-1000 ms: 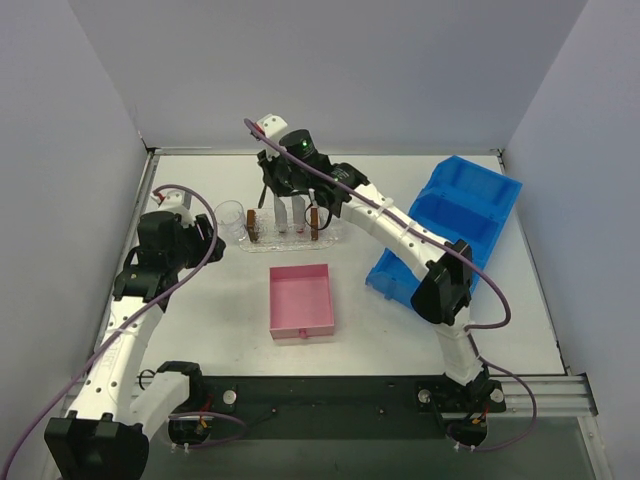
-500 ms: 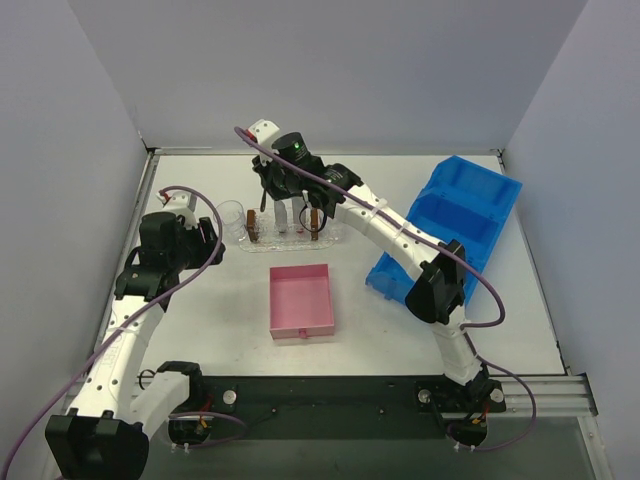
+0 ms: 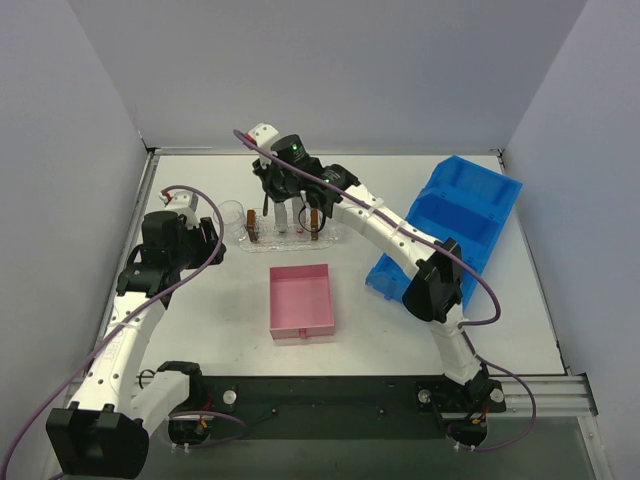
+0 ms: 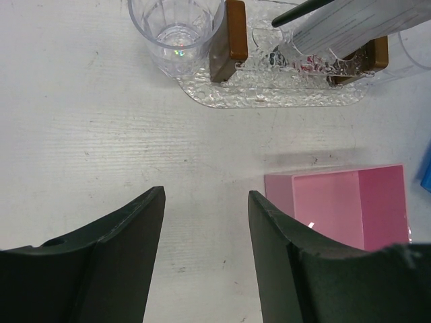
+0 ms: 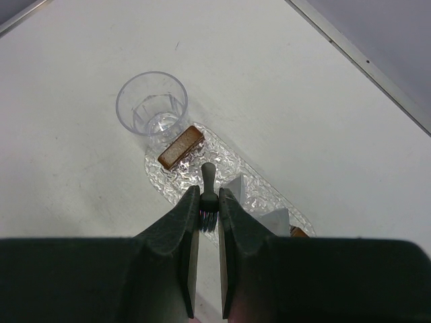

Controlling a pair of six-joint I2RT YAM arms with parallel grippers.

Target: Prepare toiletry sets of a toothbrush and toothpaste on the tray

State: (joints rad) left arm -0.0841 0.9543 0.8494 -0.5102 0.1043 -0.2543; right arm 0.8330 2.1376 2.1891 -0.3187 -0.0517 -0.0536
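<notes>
The white table [image 3: 200, 330] is carrying everything, with the big blue bin [image 3: 465, 215] sitting tilted at its right side and the square pink box [image 3: 300, 300] lying open near the middle. The clear bumpy tray [image 4: 269, 94] is lying beyond the pink box, apart from it, and a clear plastic cup [image 5: 152, 104] is standing on the table just beside the tray's left end. Two silver-grey toothpaste tubes [image 5: 234, 187] are standing on the tray between its two brown blocks [image 4: 229, 33]. The right gripper [image 5: 209, 198] is hovering over the tray near the left block, its fingers pinching a dark toothbrush [image 5: 209, 176] by the bristle end; whether the handle's tip is touching the tray cannot be told. The left gripper [image 4: 205, 195] is hanging over bare table, near the tray and cup, with its fingers spread wide and holding nothing.
</notes>
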